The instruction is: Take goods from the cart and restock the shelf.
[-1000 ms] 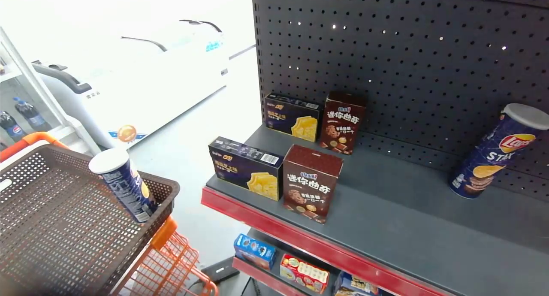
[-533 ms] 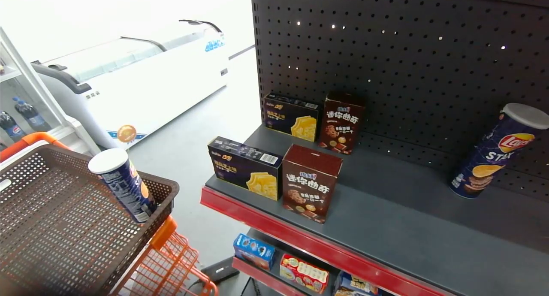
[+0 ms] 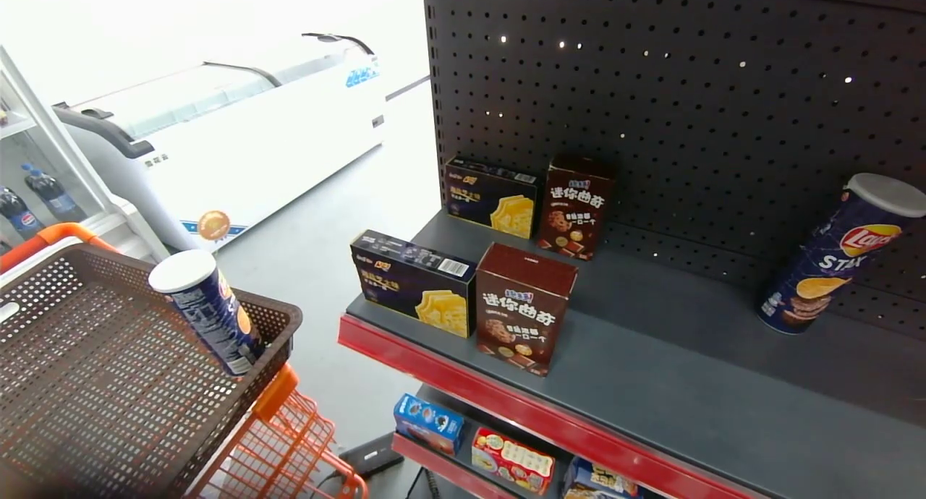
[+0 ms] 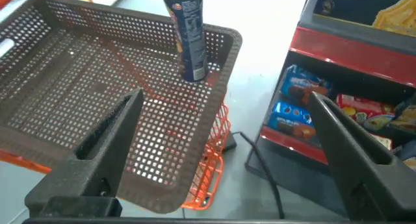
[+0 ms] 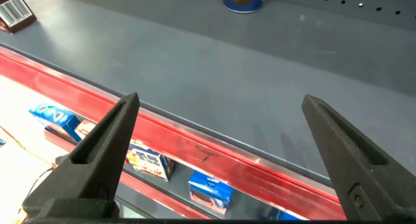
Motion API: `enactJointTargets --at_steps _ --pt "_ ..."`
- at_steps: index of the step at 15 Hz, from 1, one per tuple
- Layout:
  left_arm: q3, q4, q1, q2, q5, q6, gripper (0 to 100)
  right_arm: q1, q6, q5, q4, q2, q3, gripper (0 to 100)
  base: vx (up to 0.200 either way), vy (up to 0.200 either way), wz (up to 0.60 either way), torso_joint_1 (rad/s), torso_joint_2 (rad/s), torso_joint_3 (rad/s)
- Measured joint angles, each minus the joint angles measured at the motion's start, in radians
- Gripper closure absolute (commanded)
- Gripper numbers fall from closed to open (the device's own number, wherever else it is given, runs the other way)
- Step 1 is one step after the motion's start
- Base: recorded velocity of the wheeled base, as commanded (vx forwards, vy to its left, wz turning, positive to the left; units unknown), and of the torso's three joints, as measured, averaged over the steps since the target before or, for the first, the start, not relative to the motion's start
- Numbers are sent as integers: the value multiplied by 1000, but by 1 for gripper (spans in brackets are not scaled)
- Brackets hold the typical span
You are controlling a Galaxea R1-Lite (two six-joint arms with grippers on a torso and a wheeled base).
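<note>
The can point(image 3: 206, 307) to be restocked stands on end in the basket point(image 3: 278, 318), in the corner nearest the shelf point(image 3: 687, 369), close against the perforated wall, its white lid up. The basket itself sits just off the shelf's left end.

The left gripper point(image 4: 224, 97) hangs above the basket, off the shelf's left end, jaws spread wide with nothing between them; the can point(image 4: 188, 36) lies beyond them, well apart. The right gripper point(image 5: 221, 102) hangs over the shelf's front lip, jaws equally wide and empty, with bare board beyond.

On the shelf, four boxes point(image 3: 524, 307) fill the left end in two rows, and a second can point(image 3: 832, 260) stands at the back right by the pegboard. The middle and front right of the shelf look free to take the can.

The can is probably a light, stiff cardboard tube with a glossy wrap, so likely slippery and liable to dent under a hard squeeze. Being tall and narrow, it should tip at a small nudge, and the wall close beside it leaves little room on that side. I would take it across the body around mid-height or a little above, jaws approaching along the wall, not by the lid, which may pop off. The contents are brittle, so it wants setting down gently.
</note>
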Motion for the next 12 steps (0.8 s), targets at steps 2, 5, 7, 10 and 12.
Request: enactJointTargets --at_steps 2,5,7,10,12 --pt "-37 -38 -37 155 8 -7 0 0 0 0 0 0 0 0 0 0 0 0 0 0" --pt "-55 -109 -19 369 13 -5 0 0 0 0 0 0 0 0 0 0 0 0 0 0" --pt "-59 -238 21 530 16 -8 0 0 0 0 0 0 0 0 0 0 0 0 0 0" --pt "-55 -552 63 783 18 -9 0 0 0 0 0 0 0 0 0 0 0 0 0 0" --pt "-54 -732 78 945 28 -7 0 0 0 0 0 0 0 0 0 0 0 0 0 0"
